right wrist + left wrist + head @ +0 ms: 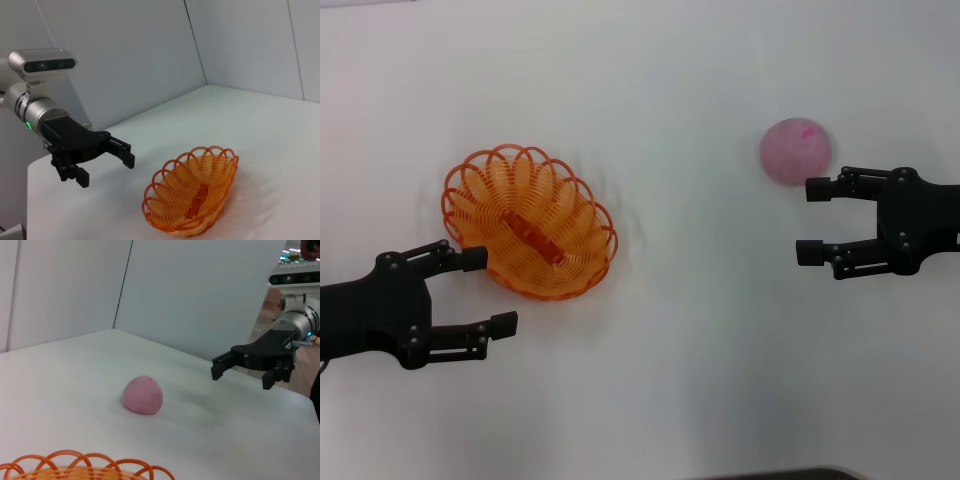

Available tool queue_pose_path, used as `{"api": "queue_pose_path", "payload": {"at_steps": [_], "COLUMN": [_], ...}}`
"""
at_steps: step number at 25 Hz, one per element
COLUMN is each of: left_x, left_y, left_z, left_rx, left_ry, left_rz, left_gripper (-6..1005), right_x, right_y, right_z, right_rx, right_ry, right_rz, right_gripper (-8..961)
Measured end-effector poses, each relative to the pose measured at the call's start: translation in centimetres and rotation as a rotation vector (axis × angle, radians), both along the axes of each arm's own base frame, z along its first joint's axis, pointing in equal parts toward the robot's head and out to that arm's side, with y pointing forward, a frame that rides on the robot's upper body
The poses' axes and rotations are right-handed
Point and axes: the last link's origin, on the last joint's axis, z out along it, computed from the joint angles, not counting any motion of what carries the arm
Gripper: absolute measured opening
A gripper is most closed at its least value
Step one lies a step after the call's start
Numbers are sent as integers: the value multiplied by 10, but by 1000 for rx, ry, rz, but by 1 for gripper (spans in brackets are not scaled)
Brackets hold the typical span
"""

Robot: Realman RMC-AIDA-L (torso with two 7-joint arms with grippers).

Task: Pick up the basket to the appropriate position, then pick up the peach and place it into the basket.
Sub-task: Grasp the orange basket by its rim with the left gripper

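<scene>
Left hand point(488, 290) spread wide right beside the basket point(530, 222); right hand point(814, 221) spread near the peach point(795, 151), both empty.

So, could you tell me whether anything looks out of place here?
Nothing stands out. The basket sits upright and empty, the peach rests apart on the table, and both grippers, left and right, are open.

— What carries the things?
— A plain white table point(700, 380), smooth and bare over most of its top

— What lies on it?
— An orange wire basket point(530, 222) sits on the robot's left side, open side up. A pink peach point(795, 151) rests well apart from it on the right, farther back
</scene>
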Motion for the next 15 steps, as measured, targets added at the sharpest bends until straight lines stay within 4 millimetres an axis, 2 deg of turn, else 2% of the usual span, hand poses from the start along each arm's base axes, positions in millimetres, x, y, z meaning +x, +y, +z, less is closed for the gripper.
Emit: {"api": "queue_pose_path", "payload": {"at_steps": [15], "left_x": [1], "left_y": [0], "left_z": [1], "left_rx": [0], "left_ry": [-1], "left_rz": [-4], "left_gripper": [901], "right_x": [0], "right_y": [0], "right_z": [0], "right_rx": [-4], "right_ry": [3], "right_rz": [-1], "right_gripper": [946]}}
